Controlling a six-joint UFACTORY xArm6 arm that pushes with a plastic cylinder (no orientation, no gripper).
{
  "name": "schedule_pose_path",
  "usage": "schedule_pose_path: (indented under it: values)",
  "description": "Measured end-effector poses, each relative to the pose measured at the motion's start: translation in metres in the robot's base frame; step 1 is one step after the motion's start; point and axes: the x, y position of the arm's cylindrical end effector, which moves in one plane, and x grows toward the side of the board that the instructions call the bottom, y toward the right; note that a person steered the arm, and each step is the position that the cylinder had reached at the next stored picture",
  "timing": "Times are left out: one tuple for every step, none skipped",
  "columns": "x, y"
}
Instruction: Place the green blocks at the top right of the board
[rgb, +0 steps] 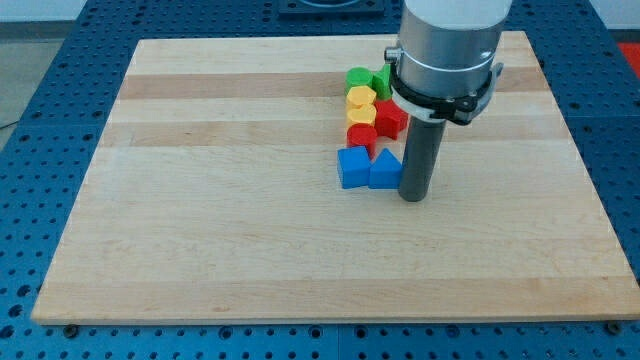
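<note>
Two green blocks sit at the top of a tight cluster: a rounded green block (357, 77) and a second green block (381, 80) just right of it, partly hidden by the arm. Below them lie two yellow blocks (360, 97) (361, 115), two red blocks (390, 118) (360, 136) and two blue blocks, a square one (352, 166) and a triangular one (384, 170). My tip (414, 197) rests on the board, touching or almost touching the right side of the blue triangular block, well below the green blocks.
The wooden board (200, 200) lies on a blue perforated table (40, 100). The arm's grey body (445, 60) covers the board's top edge right of the cluster.
</note>
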Motion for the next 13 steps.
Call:
schedule_pose_path:
  values:
    - [0.0,0.0]
    - [0.005,-0.001]
    - [0.043,-0.001]
    - [0.045,-0.037]
    - [-0.003,-0.081]
    - [-0.064,-0.12]
    - [-0.113,-0.126]
    - [-0.13,-0.126]
    - [-0.163,-0.101]
    - [-0.166,-0.064]
    - [-0.166,-0.022]
    - [-0.165,0.02]
    - [-0.18,0.047]
